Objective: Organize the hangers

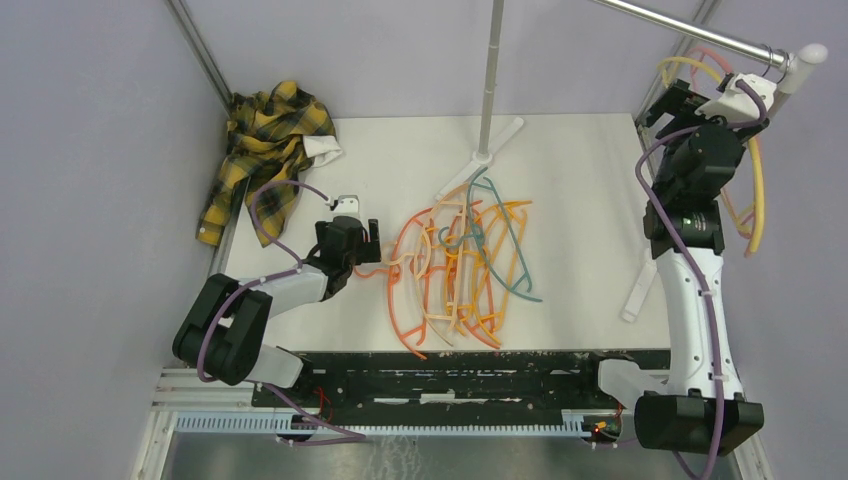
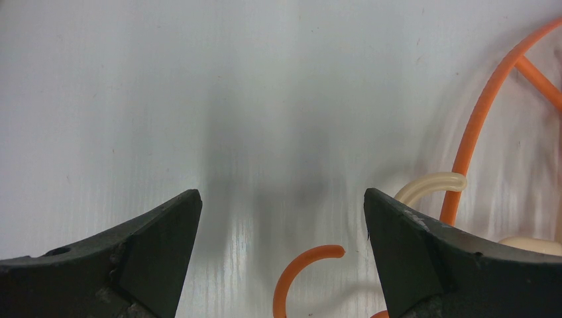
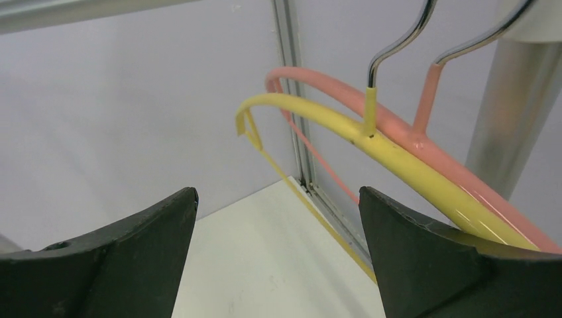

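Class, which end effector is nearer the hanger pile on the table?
Left. The left end effector sits open beside the hanger pile; the right end effector is up by the rail.

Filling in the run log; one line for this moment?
left hand open, low at orange hook | right hand open beside hung yellow hanger and pink hanger | hanger pile on table

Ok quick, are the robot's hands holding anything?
Left gripper: open, empty, an orange hanger hook between its fingers.
Right gripper: open, empty, near the yellow hanger.
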Available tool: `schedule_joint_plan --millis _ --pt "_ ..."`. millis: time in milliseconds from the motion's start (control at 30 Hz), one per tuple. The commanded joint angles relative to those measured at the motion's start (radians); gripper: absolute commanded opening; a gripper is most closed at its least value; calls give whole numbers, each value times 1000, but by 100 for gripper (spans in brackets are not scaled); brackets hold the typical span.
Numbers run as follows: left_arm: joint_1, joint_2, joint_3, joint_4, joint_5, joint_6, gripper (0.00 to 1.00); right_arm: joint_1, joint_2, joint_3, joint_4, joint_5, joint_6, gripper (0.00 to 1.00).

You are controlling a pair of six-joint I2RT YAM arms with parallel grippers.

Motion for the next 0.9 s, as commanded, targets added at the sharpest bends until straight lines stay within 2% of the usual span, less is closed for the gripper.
schedule_joint_plan --millis 0,267,467,600,733,867 --pt "0 -29 22 51 -12 -48 99 -3 -48 18 -142 -130 34 100" --pt "2 -41 17 51 -17 -49 99 3 -45 96 -296 -438 26 100" --pt "1 -39 17 52 -16 -49 99 61 2 146 -336 -612 2 100" --pt "2 -33 22 51 -16 -49 99 156 34 178 -389 -619 -29 98" --pt "2 -27 24 51 -17 -48 99 303 79 196 -458 -547 -82 96" --pt "1 -22 24 51 -16 -49 99 420 90 128 -465 -509 -61 90"
